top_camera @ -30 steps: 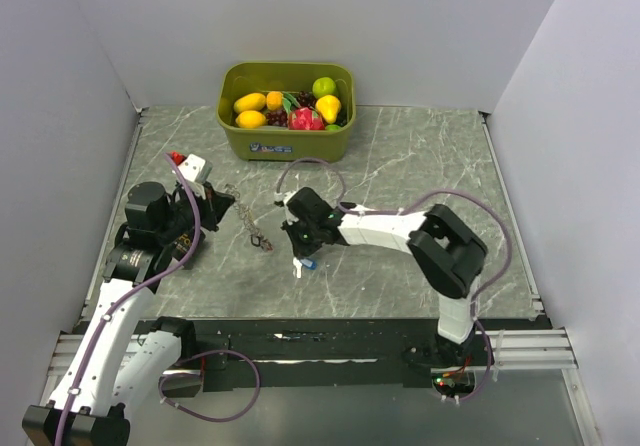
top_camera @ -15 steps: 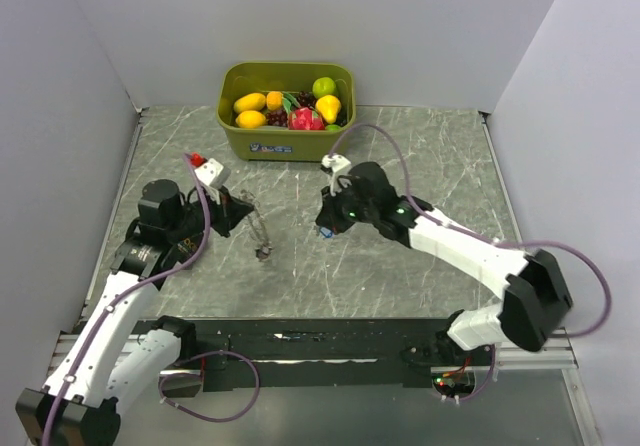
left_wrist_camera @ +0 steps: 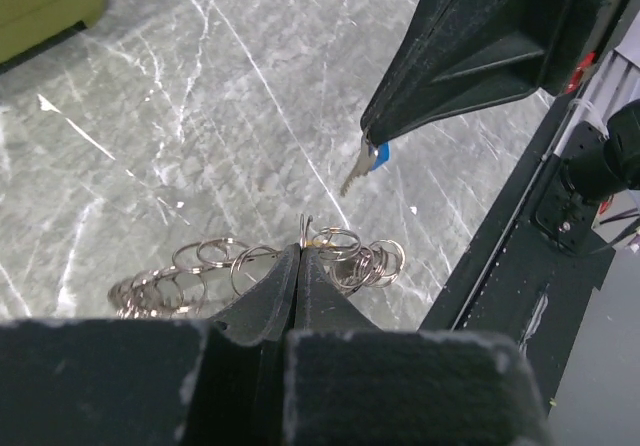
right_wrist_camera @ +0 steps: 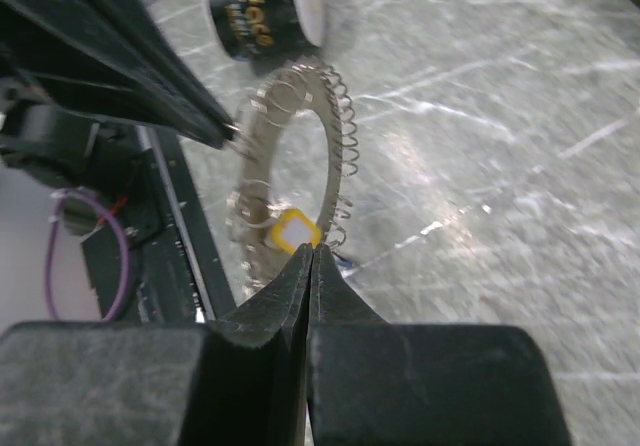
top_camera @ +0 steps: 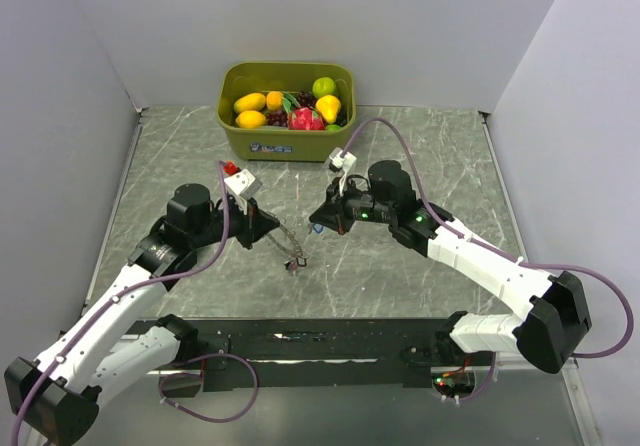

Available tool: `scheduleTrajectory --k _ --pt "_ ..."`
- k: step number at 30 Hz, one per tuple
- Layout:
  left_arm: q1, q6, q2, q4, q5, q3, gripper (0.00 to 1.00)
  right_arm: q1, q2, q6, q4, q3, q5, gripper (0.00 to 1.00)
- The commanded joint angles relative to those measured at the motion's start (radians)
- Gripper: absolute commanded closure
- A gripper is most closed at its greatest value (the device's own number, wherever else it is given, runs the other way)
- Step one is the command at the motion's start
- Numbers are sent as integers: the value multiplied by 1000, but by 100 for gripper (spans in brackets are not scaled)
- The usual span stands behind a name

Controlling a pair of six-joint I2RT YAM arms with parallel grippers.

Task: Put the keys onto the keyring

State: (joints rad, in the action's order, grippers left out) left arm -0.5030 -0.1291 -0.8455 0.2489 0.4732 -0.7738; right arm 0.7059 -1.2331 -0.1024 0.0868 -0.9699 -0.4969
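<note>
While the left gripper [left_wrist_camera: 303, 254] keeps its jaws clenched on the keyring [left_wrist_camera: 200, 271], a floppy silvery chain of small wire loops hanging over the table [left_wrist_camera: 200, 86], the right gripper [left_wrist_camera: 368, 138] just beyond pinches a blue-headed key [left_wrist_camera: 366, 160].

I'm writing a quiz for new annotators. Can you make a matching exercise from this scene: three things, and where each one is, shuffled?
Things:
1. keyring
2. blue-headed key
3. green bin

Places:
A. at the far side, filled with toy fruit
B. pinched in the right gripper
C. held in the left gripper

Pairs: 1-C; 2-B; 3-A
</note>
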Motion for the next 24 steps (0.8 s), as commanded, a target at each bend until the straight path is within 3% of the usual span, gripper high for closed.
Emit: scheduleTrajectory --k 1,9,24 --pt "-20 -12 3 -69 -2 -41 99 -5 11 26 -108 -9 -127 100" --pt "-40 -4 -7 -62 -2 -39 99 21 20 40 -170 2 -219 100" --pt "-57 0 -15 -57 10 -42 99 70 -91 47 -154 -73 -224 100"
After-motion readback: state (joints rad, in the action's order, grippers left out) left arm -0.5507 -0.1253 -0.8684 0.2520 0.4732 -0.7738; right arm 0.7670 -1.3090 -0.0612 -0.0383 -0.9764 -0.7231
